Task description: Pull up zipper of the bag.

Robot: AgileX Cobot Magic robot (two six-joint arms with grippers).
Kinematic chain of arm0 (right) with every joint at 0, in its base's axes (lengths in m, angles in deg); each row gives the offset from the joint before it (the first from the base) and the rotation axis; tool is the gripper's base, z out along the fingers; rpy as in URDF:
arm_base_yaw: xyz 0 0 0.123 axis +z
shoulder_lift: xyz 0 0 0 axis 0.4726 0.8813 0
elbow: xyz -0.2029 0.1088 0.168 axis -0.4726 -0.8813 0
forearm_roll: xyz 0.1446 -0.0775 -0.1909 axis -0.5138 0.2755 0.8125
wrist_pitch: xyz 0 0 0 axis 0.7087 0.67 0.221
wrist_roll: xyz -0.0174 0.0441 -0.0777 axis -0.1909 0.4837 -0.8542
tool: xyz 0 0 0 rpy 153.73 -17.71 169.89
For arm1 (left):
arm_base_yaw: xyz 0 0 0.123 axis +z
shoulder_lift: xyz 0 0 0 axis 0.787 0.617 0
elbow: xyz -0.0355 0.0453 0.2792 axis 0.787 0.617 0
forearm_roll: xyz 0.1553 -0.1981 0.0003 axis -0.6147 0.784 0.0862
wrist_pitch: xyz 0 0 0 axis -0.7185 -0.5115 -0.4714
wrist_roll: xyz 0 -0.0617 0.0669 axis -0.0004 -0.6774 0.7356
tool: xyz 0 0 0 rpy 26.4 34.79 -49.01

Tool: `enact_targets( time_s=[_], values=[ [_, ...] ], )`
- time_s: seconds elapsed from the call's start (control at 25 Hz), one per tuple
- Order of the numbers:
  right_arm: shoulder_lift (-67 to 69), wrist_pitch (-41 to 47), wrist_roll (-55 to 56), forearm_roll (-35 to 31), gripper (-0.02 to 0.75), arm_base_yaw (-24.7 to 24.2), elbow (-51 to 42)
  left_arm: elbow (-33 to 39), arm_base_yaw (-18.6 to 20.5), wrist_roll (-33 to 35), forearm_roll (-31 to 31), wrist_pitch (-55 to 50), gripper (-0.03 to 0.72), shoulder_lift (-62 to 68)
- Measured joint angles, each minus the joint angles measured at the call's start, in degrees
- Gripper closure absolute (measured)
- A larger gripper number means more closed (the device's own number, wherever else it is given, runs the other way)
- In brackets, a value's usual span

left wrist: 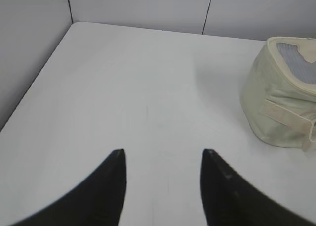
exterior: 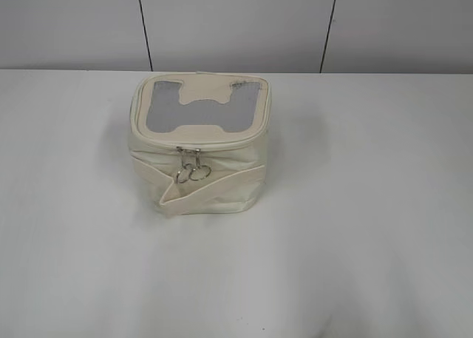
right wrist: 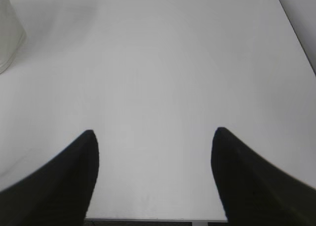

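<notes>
The cream bag [exterior: 199,146] stands upright in the middle of the white table, its grey mesh top with the H-shaped patch facing up. The zipper [exterior: 214,139] runs round the top rim, and two silver sliders with ring pulls [exterior: 192,169] hang together at the front. Neither gripper shows in the exterior view. My left gripper [left wrist: 163,154] is open over bare table, with the bag [left wrist: 276,102] off to its far right. My right gripper [right wrist: 154,134] is open wide over bare table, and only an edge of the bag [right wrist: 9,33] shows at the far left.
The white table [exterior: 369,205] meets a grey panelled wall [exterior: 236,24] close behind the bag. In the left wrist view the table's left edge [left wrist: 34,90] runs beside a wall. The table's near edge [right wrist: 153,219] shows just under the right fingers.
</notes>
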State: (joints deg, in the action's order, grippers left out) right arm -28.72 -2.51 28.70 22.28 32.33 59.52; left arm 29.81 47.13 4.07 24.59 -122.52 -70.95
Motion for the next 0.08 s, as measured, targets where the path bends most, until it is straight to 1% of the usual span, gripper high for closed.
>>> enact_targets(
  time_s=[0.08],
  values=[
    [0.0,0.0,0.0,0.0,0.180,0.0,0.0,0.0,0.0,0.0,0.0,0.0,0.304,0.0]
  ],
)
